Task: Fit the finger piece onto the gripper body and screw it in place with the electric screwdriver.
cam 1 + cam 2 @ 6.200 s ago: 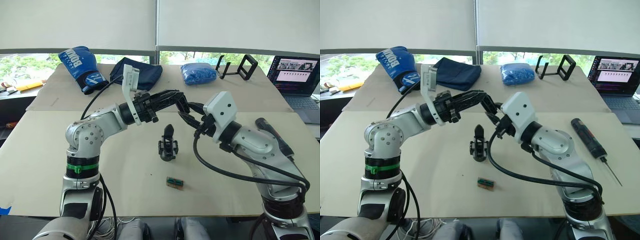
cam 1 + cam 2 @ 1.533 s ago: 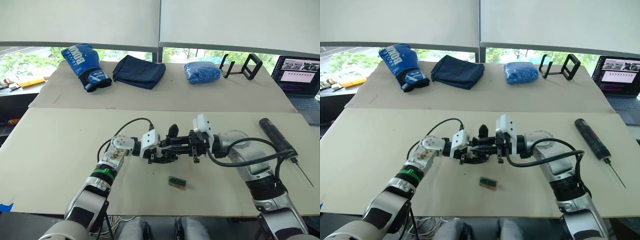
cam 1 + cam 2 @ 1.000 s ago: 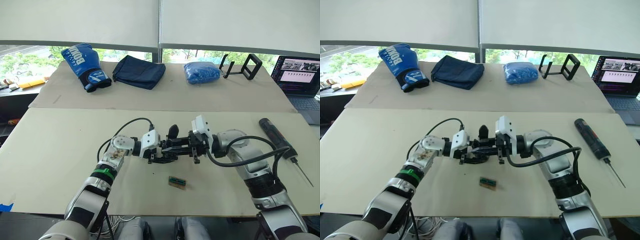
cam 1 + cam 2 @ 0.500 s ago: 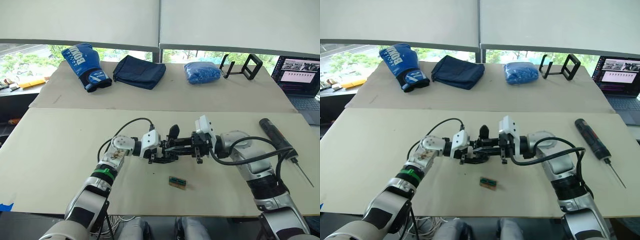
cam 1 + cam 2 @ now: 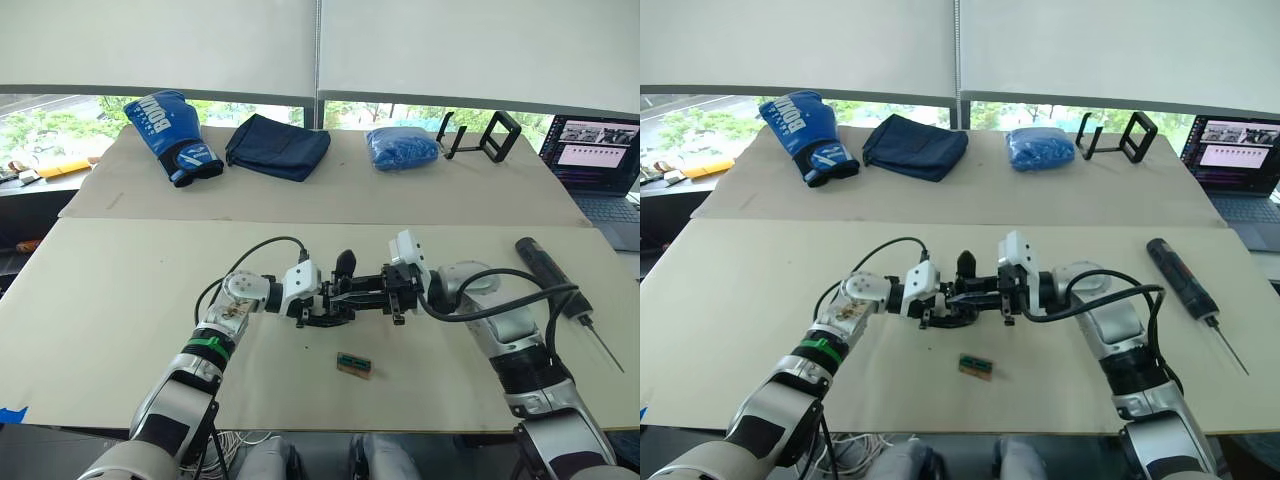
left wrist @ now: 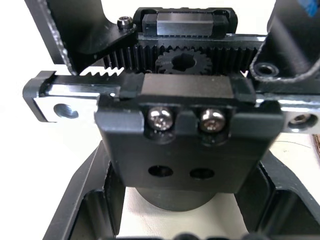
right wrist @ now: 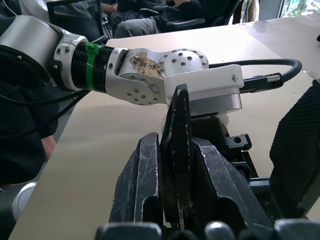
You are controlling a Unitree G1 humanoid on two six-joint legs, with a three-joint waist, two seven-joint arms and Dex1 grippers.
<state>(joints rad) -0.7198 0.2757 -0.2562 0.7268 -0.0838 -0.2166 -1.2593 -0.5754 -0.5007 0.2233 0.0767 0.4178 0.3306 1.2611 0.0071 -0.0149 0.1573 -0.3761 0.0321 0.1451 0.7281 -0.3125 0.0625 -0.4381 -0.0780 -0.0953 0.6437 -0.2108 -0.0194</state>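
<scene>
Counted on the tables are one gripper body (image 5: 335, 305), one electric screwdriver (image 5: 548, 270), one green-and-tan block (image 5: 353, 364), one blue boxing glove (image 5: 170, 128), one navy pouch (image 5: 277, 146), one blue bundle (image 5: 402, 148), one black stand (image 5: 478, 135) and one laptop (image 5: 596, 160).

The gripper body (image 6: 187, 140) shows two screws (image 6: 186, 119), a toothed rack and a gear.

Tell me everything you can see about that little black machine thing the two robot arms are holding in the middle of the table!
The small black gripper body sits on the beige table, mid-front, between both robot grippers. Up close it shows a toothed rack and gear, two silver screws above two empty holes, metal rails and a round base. A pointed black finger stands upright on it. The left gripper straddles its base; the right gripper pinches a thin black wedge beside it.
</scene>
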